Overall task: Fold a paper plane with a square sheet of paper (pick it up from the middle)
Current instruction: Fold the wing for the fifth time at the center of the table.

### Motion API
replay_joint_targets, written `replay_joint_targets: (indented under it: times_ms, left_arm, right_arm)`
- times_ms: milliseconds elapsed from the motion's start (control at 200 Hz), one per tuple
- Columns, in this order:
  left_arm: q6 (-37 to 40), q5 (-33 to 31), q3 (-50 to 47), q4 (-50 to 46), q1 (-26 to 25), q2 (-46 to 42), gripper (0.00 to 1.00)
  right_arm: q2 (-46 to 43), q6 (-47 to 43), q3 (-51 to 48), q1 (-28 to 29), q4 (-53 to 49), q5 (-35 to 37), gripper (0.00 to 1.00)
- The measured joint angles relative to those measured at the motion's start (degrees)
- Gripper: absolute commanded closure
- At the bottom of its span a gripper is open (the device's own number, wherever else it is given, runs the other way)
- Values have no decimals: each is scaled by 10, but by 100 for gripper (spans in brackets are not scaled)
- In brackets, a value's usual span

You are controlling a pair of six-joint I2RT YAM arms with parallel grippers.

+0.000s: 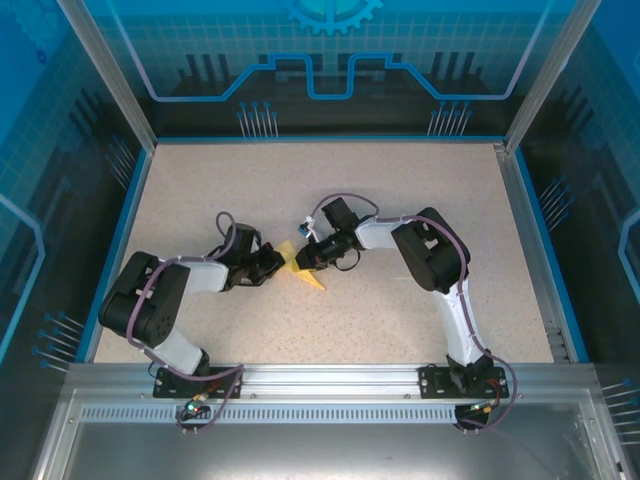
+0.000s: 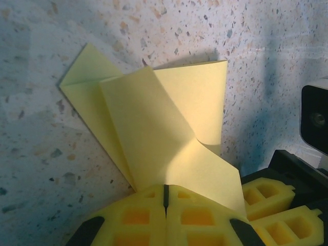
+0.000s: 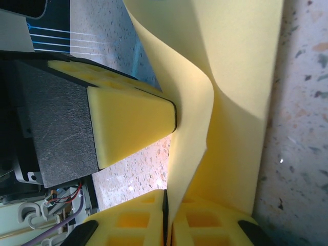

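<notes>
The pale yellow sheet of paper (image 1: pixel 311 279) is part folded, with a pointed corner and layered flaps, and hangs between the two grippers just above the middle of the table. In the left wrist view the paper (image 2: pixel 154 118) fans out from my left gripper (image 2: pixel 165 188), which is shut on its lower edge. The right gripper's yellow fingers (image 2: pixel 269 201) sit close beside it. My right gripper (image 3: pixel 166 207) is slightly open around a curled flap of the paper (image 3: pixel 230 77). One left finger (image 3: pixel 133 123) presses the sheet from the side. From above, the left gripper (image 1: pixel 278 262) and right gripper (image 1: pixel 305 258) nearly touch.
The speckled beige table (image 1: pixel 420 190) has a blue rim, and clear panels stand round it. An aluminium rail (image 1: pixel 330 378) with both arm bases runs along the near edge. The right wrist's camera housing (image 2: pixel 315 118) is close to the left gripper.
</notes>
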Motion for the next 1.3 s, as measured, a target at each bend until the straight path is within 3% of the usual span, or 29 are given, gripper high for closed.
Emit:
replay_joint_targets:
  times_ms: [225,430,780,1301]
  left_arm:
    - [3,5,8,0,2,10,94]
    - [14,6,21,-18,2,15,95]
    - [14,8,28,-28,2,19,95]
    - [14,9,31,-36,2,19,95]
  right_arm:
    - [0,0,2,0,-3,0,88]
    - [0,-5,3,0,-4,-10,79]
    - [-10,-33,8,0,-30,-2,74]
    - [-65,-50,-29,1,-90,67,76]
